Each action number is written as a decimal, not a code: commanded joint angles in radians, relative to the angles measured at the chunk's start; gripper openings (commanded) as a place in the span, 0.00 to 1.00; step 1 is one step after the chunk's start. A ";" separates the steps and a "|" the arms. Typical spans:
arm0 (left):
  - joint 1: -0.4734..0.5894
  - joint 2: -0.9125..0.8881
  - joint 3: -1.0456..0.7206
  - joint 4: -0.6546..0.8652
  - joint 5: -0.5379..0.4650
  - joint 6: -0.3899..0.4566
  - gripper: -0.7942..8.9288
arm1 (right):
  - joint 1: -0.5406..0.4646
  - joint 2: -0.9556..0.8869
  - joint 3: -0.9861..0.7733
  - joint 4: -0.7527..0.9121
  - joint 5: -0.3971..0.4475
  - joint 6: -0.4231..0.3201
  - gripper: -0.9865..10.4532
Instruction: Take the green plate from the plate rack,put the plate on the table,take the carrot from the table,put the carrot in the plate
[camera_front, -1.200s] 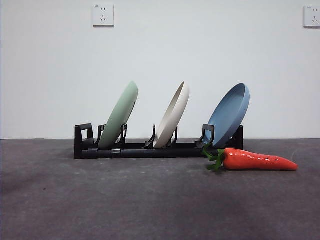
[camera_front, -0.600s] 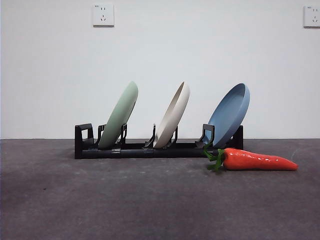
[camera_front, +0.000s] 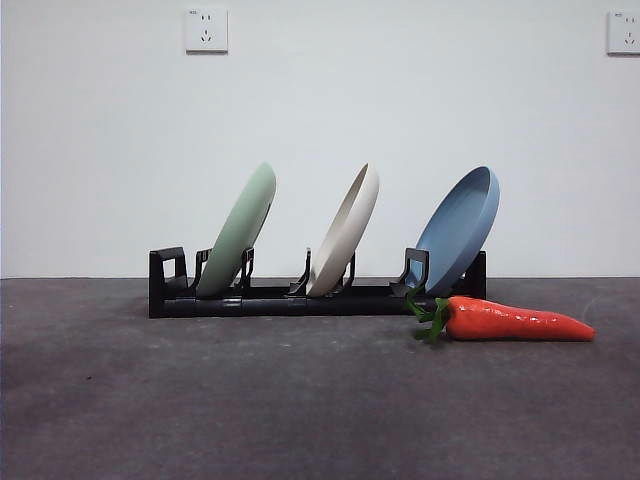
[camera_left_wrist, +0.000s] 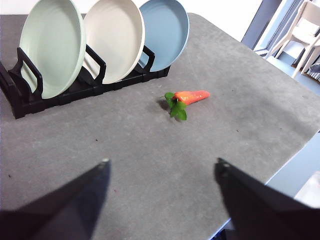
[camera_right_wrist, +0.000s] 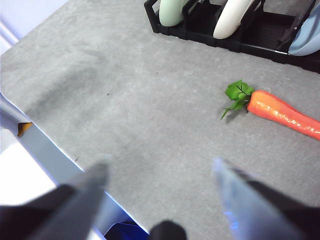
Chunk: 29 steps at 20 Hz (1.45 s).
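The round pale green plate stands tilted in one end slot of the long black plastic rack. Its bottom edge is in view between the prongs. Next come a cream-white plate and a blue plate. The shiny orange toy carrot lies on the dark grey table just beside the blue plate's end. The left gripper and right gripper hang wide apart, holding nothing.
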 joint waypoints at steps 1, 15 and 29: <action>0.002 0.000 0.001 0.010 -0.002 0.015 0.70 | 0.003 0.001 0.002 0.006 -0.001 0.007 0.63; -0.106 0.473 0.185 0.389 -0.053 -0.011 0.70 | 0.002 0.005 0.002 0.006 -0.002 0.007 0.63; -0.297 1.318 0.672 0.664 -0.305 0.020 0.69 | 0.002 0.027 0.002 0.006 -0.002 0.007 0.62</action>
